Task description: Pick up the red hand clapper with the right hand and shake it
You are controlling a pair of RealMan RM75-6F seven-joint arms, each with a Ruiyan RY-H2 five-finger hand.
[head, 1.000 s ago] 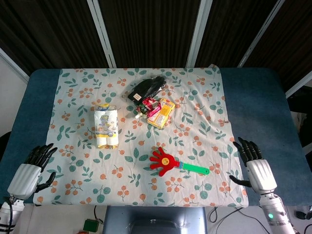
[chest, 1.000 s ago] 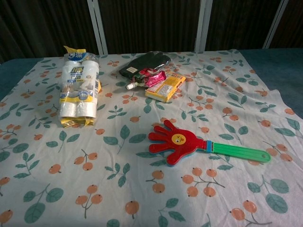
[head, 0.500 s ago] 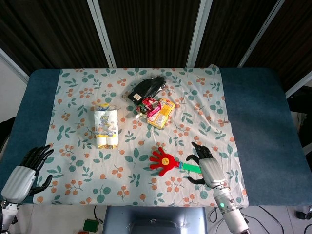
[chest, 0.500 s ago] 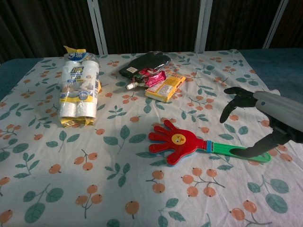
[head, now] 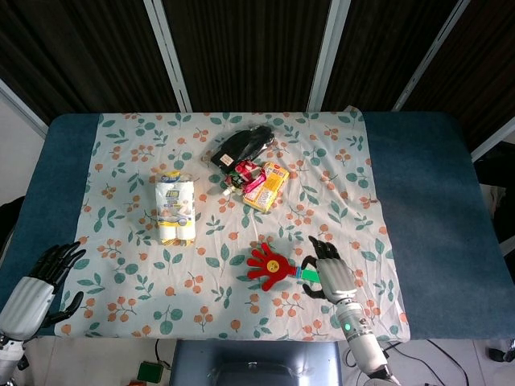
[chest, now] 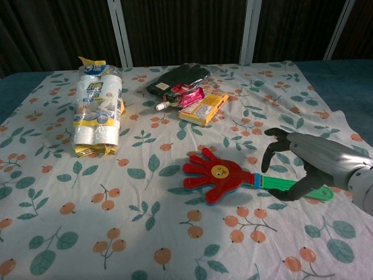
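The red hand clapper (head: 268, 264) (chest: 213, 175) lies flat on the floral cloth, its green handle (chest: 291, 186) pointing right. My right hand (head: 331, 277) (chest: 306, 160) hovers over the handle with fingers arched down around it and thumb beside the handle's middle; nothing is gripped. In the head view the hand covers most of the handle. My left hand (head: 39, 283) is open at the table's front left corner, far from the clapper, and does not show in the chest view.
A pack of paper rolls (head: 175, 209) (chest: 97, 111) lies left of centre. Snack packets (head: 263, 182) (chest: 203, 106) and a black bag (head: 244, 145) (chest: 179, 76) lie at the back middle. The cloth (head: 129, 265) ends near the front table edge.
My right hand has swung in from the right edge to over the clapper's green handle and lowered its fingers around it. My left hand drifted slightly up.
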